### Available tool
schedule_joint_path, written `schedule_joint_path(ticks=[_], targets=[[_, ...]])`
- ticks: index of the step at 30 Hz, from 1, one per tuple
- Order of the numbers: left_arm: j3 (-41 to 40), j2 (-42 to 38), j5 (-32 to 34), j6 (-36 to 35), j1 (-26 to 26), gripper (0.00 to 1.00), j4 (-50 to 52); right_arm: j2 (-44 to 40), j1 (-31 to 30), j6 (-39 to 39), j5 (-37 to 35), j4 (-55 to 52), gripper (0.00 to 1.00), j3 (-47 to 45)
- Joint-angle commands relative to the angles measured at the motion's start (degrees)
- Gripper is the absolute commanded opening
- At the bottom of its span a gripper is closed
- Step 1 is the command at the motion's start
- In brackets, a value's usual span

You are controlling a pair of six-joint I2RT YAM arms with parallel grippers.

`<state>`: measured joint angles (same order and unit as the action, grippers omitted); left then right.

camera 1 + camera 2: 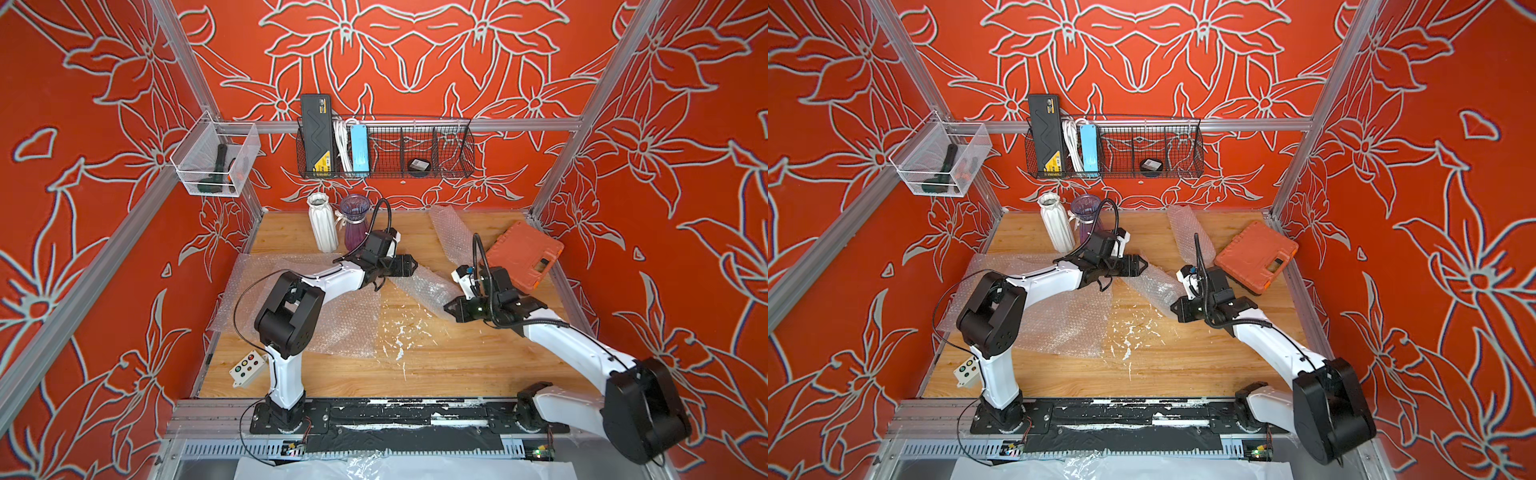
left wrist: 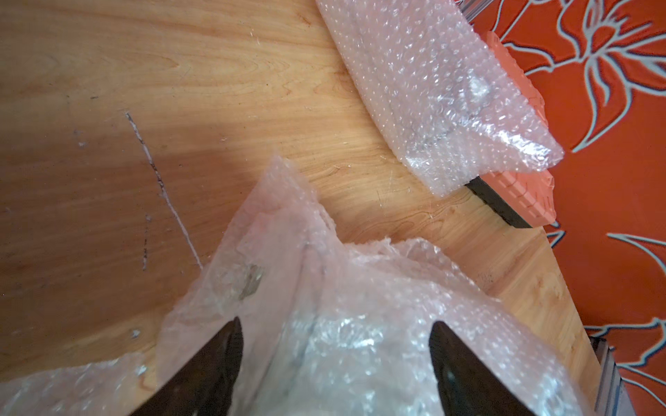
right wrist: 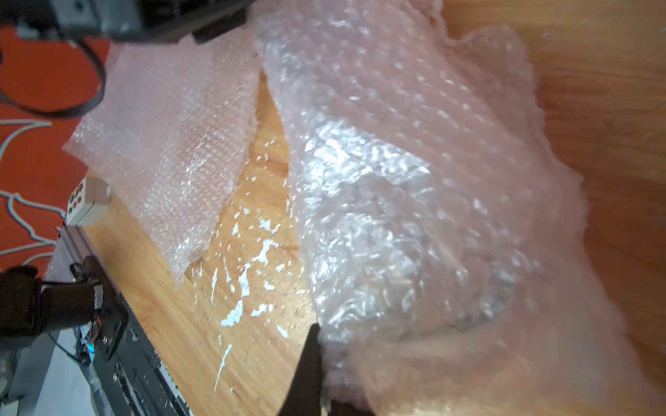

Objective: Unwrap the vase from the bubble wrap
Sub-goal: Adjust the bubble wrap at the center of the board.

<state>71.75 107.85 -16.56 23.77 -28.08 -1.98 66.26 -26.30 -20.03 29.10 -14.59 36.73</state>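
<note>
- No print is legible in any view.
- Black case, upper middle of both top views, standing in the wire basket: yellow label at its lower end and a small yellow mark near its top. The print on both is too small to read.
- Small black round item, same basket, right of centre: grey sticker on top, blurred.
- Button box, lower left of the table: coloured buttons; any lettering is too small to tell.
</note>
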Motion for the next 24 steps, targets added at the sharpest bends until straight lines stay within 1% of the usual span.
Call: schedule_joint_path(ticks=[1,4,7,8,9,10,13,15,17,19,21,23,24], targets=[[-0.8,-2.7,-0.5,-1.6,0.1,0.81,2.8,-4.0,-3.8,-5.5,-1.7,2.4,0.1,-2.7],[-1.7,-3.5,-0.4,-1.8,0.1,0.83,3.2,-5.7,-6.6,-7.8,-2.4,3.8,0.15,-4.9],[-1.4,-4.3,0.5,-2.8,0.1,0.87,5.0,-7.3,-8.4,-8.0,-4.4,1.2,0.26,-5.0],[-1.4,-4.9,1.3,-3.1,0.1,0.88,5.9,-8.5,-8.5,-8.1,-5.4,-0.1,0.35,-4.9],[-1.2,-5.5,2.2,-3.7,0.1,0.89,7.0,-9.8,-8.6,-7.9,-6.6,-1.8,0.46,-4.6],[-1.1,-6.2,3.1,-4.2,0.1,0.89,8.0,-10.8,-8.7,-7.5,-7.5,-3.5,0.53,-4.0],[-2.1,-10.5,7.2,-4.7,0.1,0.9,11.0,-14.2,-8.6,-5.3,-10.9,-9.9,0.68,-1.8],[-5.3,-15.9,9.9,-4.1,0.2,0.92,10.6,-16.3,-8.6,-4.2,-13.2,-13.4,0.75,-1.1],[-7.1,-20.3,10.8,-3.9,0.1,0.93,11.5,-18.0,-8.6,-3.6,-15.0,-16.0,0.78,-0.4],[-7.9,-23.2,11.1,-3.3,-0.9,0.93,13.3,-19.1,-8.6,-3.4,-16.8,-18.3,0.79,0.4],[-9.1,-25.1,11.8,-1.9,-3.6,0.92,14.1,-19.1,-8.6,-2.7,-20.4,-21.2,0.79,2.2],[-10.7,-26.3,12.3,0.4,-7.4,0.9,14.3,-17.9,-8.5,-0.3,-25.5,-23.1,0.8,4.6],[-11.7,-26.8,12.3,1.7,-8.7,0.89,13.9,-17.0,-8.1,1.1,-26.8,-23.5,0.81,5.9]])
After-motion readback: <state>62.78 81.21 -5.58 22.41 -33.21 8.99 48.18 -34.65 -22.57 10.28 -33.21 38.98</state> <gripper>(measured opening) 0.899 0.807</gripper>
